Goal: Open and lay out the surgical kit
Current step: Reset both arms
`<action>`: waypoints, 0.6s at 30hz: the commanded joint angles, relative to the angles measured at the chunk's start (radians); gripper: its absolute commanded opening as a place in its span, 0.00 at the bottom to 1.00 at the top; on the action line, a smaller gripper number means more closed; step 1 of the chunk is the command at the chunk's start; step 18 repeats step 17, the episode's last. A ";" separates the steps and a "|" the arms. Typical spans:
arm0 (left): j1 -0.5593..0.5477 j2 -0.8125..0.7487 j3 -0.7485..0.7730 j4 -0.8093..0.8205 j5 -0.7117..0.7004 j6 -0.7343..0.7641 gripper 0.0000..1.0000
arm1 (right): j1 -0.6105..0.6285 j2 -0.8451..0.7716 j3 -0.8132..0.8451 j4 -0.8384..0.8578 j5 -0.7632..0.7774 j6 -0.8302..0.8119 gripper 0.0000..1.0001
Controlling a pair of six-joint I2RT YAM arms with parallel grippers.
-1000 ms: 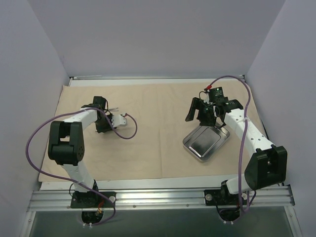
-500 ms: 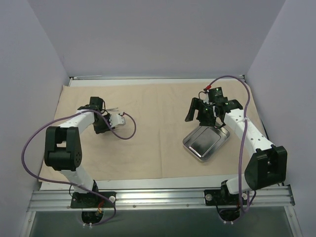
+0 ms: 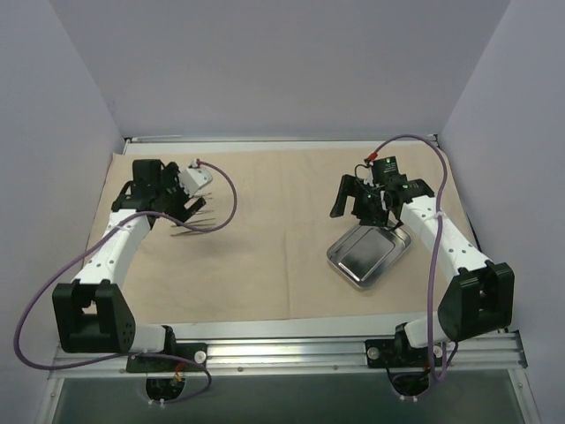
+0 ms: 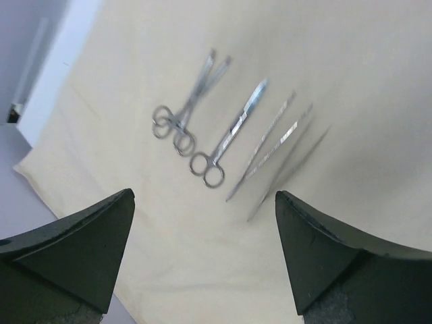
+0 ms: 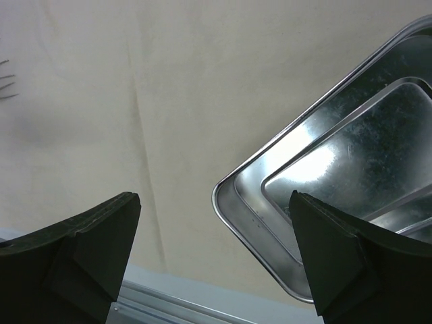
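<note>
The surgical kit's beige cloth wrap (image 3: 274,274) lies spread flat over the table. Its shiny steel tray (image 3: 369,254) sits on the cloth at the right, empty; it shows in the right wrist view as tray (image 5: 337,169). Several thin metal instruments (image 3: 196,226) lie side by side on the cloth at the left: two ring-handled scissors (image 4: 185,115) and slim tweezers (image 4: 270,142). My left gripper (image 3: 184,210) hangs open high above them, left gripper (image 4: 202,256) holding nothing. My right gripper (image 3: 353,208) is open over the tray's far-left corner, right gripper (image 5: 212,256) empty.
The cloth (image 4: 351,61) reaches nearly to the white table border (image 3: 265,329) at the front and to the grey walls at the sides. A purple cable loops off each wrist. The metal rail (image 3: 282,358) with the arm bases runs along the near edge.
The left arm has risen, its gripper has opened wide, and the instruments now show lying on the cloth. The right gripper has opened wider in place.
</note>
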 commanded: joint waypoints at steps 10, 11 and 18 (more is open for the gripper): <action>-0.016 -0.357 -0.304 0.834 0.209 -1.522 0.94 | 0.019 -0.366 -0.339 0.307 0.105 0.060 1.00; -0.022 -0.354 -0.360 0.925 0.270 -1.599 0.94 | 0.024 -0.434 -0.392 0.345 0.093 0.084 1.00; -0.043 -0.359 -0.725 1.633 0.452 -2.059 0.94 | 0.039 -0.839 -0.810 0.638 -0.005 0.215 1.00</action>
